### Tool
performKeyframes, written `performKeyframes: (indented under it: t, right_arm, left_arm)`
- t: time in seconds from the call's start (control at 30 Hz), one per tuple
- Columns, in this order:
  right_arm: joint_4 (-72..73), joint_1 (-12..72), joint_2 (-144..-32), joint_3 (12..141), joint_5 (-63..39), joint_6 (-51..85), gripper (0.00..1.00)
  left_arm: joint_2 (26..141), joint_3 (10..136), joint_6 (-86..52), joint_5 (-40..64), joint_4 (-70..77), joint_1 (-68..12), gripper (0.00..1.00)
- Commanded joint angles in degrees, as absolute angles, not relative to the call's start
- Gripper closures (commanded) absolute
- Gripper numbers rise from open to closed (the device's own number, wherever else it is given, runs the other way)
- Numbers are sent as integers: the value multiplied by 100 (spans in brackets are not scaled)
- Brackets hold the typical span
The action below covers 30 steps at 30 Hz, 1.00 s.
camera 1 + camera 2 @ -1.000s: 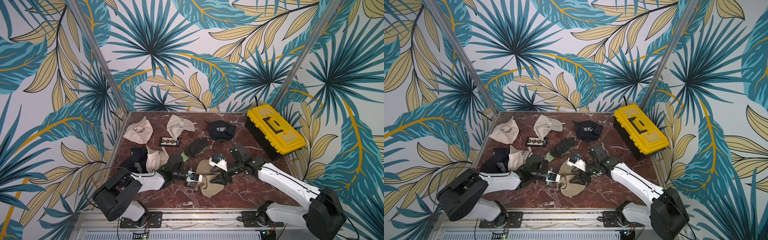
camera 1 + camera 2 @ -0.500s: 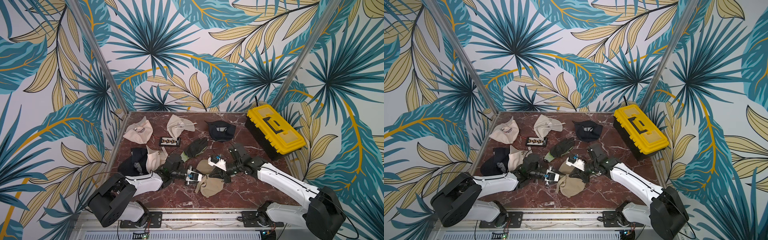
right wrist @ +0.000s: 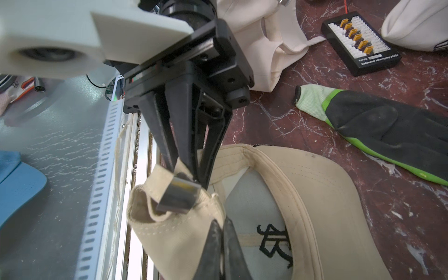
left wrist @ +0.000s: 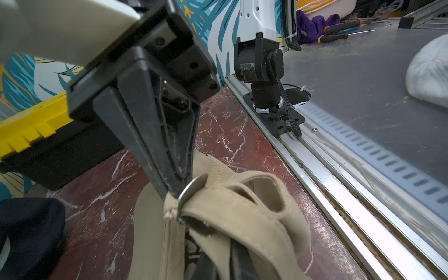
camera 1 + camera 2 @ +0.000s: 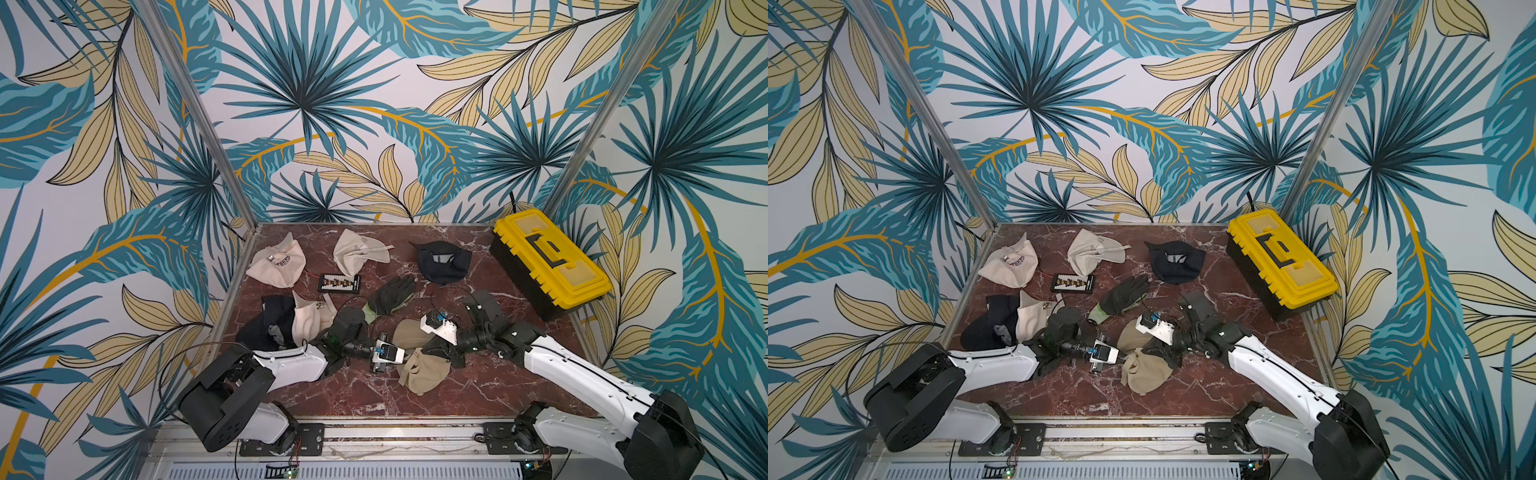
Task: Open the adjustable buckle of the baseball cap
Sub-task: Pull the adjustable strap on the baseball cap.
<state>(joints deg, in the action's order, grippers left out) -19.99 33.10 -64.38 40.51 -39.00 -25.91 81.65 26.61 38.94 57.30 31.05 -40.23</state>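
The tan baseball cap (image 5: 420, 368) (image 5: 1146, 370) lies crumpled, inside up, near the table's front middle. Its metal buckle (image 4: 191, 191) (image 3: 178, 196) sits on the tan back strap (image 4: 242, 206), lifted off the table. My left gripper (image 5: 405, 356) (image 5: 1128, 357) (image 3: 180, 173) comes in from the left and is shut on the strap right at the buckle; in its own wrist view the left gripper (image 4: 219, 257) is mostly covered by the strap. From the right, my right gripper (image 5: 428, 352) (image 5: 1140, 355) (image 3: 219, 225) (image 4: 173, 191) is shut on the strap's frayed end beside the buckle.
A yellow toolbox (image 5: 548, 262) stands at the right edge. A black and green glove (image 5: 390, 293) lies just behind the cap. A navy cap (image 5: 442, 262), a charging board (image 5: 338, 284), cream caps (image 5: 276, 264) and a dark cap (image 5: 270, 324) lie behind and to the left. A metal rail (image 4: 339, 189) borders the front.
My right gripper, open a second ago, has shut on the strap end. The left gripper loosened briefly and shut again at the buckle. The cap has bunched up slightly between them.
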Motion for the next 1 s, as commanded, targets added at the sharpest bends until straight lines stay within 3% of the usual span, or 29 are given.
performKeyframes:
  t: [0.0, 0.1, 0.57, 0.83, 0.9, 0.97]
  right_arm:
    - [-1651, 3365, -6431, 3870, -3868, -2371, 100]
    - [-1576, 3435, -6516, 3863, -3738, -2289, 100]
    - [-2397, 3467, -7211, 4446, -2460, -1389, 100]
    - [-2635, 3470, -7117, 4456, -2254, -1228, 100]
    - [-2543, 3463, -6934, 4439, -2182, -1072, 84]
    - [-2402, 3467, -6611, 4403, -1978, -729, 59]
  left_arm:
    - [8283, 2857, 3854, 5937, 3155, -4161, 94]
    - [8356, 2915, 3890, 5941, 3155, -4238, 100]
    - [7919, 2771, 4144, 5638, 3155, -4280, 100]
    - [7651, 2792, 4176, 5354, 3154, -4273, 100]
    - [7750, 2850, 4117, 5277, 3155, -4274, 100]
    - [7922, 2939, 4049, 5253, 3150, -4277, 100]
